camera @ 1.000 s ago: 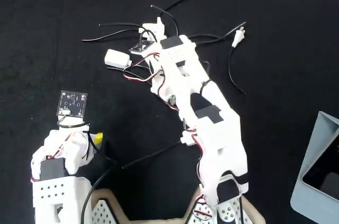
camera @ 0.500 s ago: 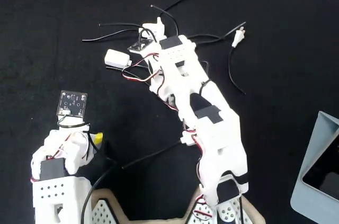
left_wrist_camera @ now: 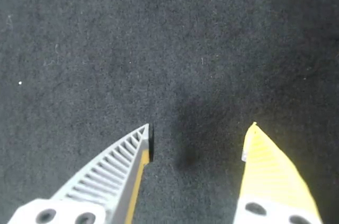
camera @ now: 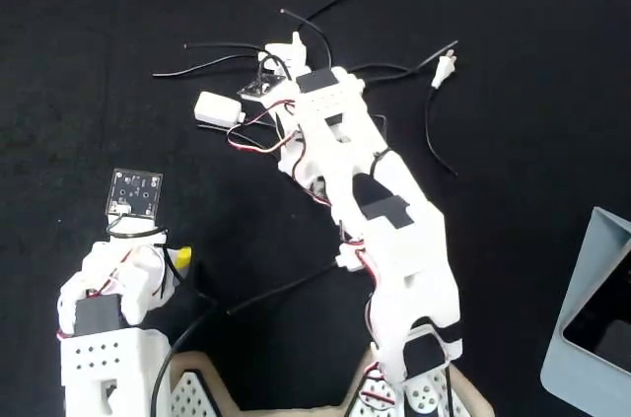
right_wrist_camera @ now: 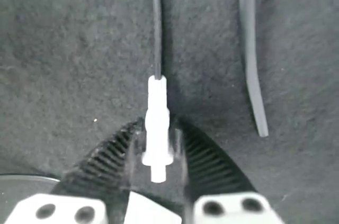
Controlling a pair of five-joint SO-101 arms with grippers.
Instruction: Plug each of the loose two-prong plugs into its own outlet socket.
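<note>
A small white two-prong plug [right_wrist_camera: 157, 123] is clamped in the right hand [right_wrist_camera: 157, 147], near the white rectangular outlet block [camera: 217, 107].
It is judged light and rigid, its thin black cord [right_wrist_camera: 154, 23] limp; the moulded body is best gripped, prongs left free. The left hand [left_wrist_camera: 198, 142] is spread wide over the black cloth counter [left_wrist_camera: 106, 33].

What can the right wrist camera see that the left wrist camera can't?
Right wrist view: a white plug on a black cord, pinched in the right pincer, and a second cord lying beside it. Left wrist view: the left pincer, open, with one yellow finger. Both: the black cloth underneath.
</note>
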